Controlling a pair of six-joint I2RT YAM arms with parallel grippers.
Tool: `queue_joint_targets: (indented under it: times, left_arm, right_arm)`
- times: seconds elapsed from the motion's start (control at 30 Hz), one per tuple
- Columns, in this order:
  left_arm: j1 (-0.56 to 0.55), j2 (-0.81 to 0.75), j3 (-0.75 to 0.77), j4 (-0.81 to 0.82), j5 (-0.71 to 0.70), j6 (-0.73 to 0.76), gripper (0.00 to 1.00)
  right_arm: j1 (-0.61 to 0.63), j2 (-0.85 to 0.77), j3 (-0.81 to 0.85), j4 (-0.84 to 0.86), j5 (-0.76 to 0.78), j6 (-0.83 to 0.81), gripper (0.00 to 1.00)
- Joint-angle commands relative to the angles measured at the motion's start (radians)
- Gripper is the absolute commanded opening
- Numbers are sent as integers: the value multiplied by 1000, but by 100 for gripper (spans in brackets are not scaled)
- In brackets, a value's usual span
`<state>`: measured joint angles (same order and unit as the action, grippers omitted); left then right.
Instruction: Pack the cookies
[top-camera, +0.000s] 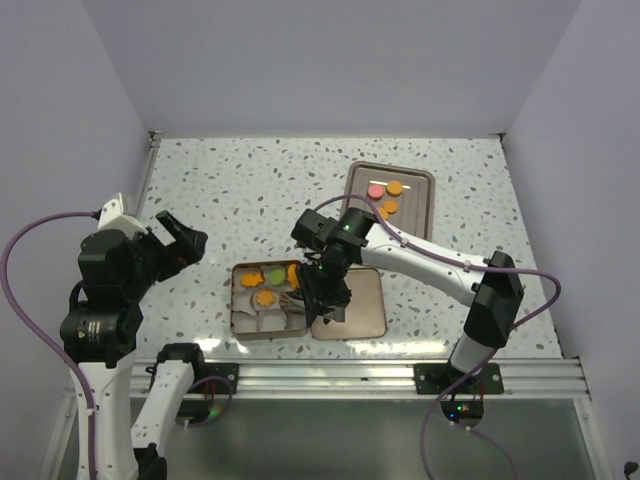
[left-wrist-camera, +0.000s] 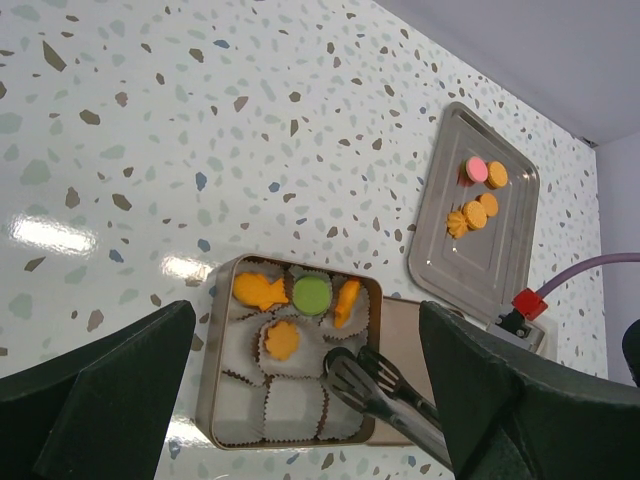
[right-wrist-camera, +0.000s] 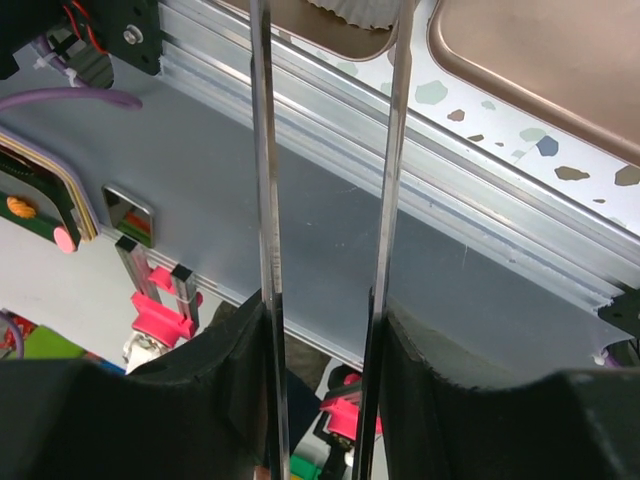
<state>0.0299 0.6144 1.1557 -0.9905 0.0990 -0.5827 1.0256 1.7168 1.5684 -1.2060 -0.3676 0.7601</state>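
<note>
Several cookies lie in paper cups in the square tin (top-camera: 236, 300) (left-wrist-camera: 215, 350): an orange fish (left-wrist-camera: 258, 290), a green round (left-wrist-camera: 311, 294), an orange piece (left-wrist-camera: 347, 302) and an orange flower (left-wrist-camera: 282, 340). On the metal tray (top-camera: 420, 190) (left-wrist-camera: 450, 270) lie a pink cookie (left-wrist-camera: 475, 170) (top-camera: 375, 191) and four orange cookies (left-wrist-camera: 487, 205). My right gripper (top-camera: 330, 290) (right-wrist-camera: 325, 320) holds black tongs (left-wrist-camera: 385, 390) (right-wrist-camera: 265, 200), whose tips hang over the tin's right side with nothing seen between them. My left gripper (top-camera: 180, 240) (left-wrist-camera: 305, 330) stands open and holds nothing, high and left of the tin.
The tin's lid (top-camera: 365, 310) lies right beside the tin. An aluminium rail (top-camera: 350, 375) runs along the table's near edge. White walls close the table's left, back and right sides.
</note>
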Motion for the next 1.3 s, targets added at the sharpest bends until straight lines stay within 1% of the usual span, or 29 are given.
queue_joint_targets:
  times: [0.0, 0.2, 0.43, 0.57, 0.67, 0.7, 0.8, 0.9, 1.17, 1.27]
  left_arm:
    - [-5, -10, 15, 4, -13, 0, 100]
    - [-7, -10, 16, 4, -16, 0, 100]
    - [-5, -10, 13, 6, -13, 0, 100]
    - [-5, -10, 18, 0, -16, 3, 100]
    - [-7, -12, 18, -2, -16, 6, 100]
    - [-5, -12, 18, -2, -16, 6, 100]
    - [-4, -10, 19, -2, -15, 10, 100]
    - [-7, -5, 24, 0, -13, 14, 100]
    - [-5, 2, 25, -4, -12, 23, 100]
    - [-5, 4, 27, -7, -12, 24, 100]
  right_arm:
    - [1, -6, 18, -3, -22, 7, 44]
    - [-1, -19, 18, -26, 9, 8, 50]
    - [-12, -42, 33, -49, 36, 13, 51]
    - [-50, -52, 113, -124, 73, -8, 51]
    - [-123, -57, 194, -183, 90, -48, 50]
    - [-169, -57, 232, -194, 99, -60, 51]
    - [-249, -46, 289, -242, 121, -119, 51]
    - [-303, -17, 332, -291, 177, -171, 51]
    - [-436, 66, 317, -283, 315, -254, 50]
    - [-473, 118, 321, -273, 338, -271, 50]
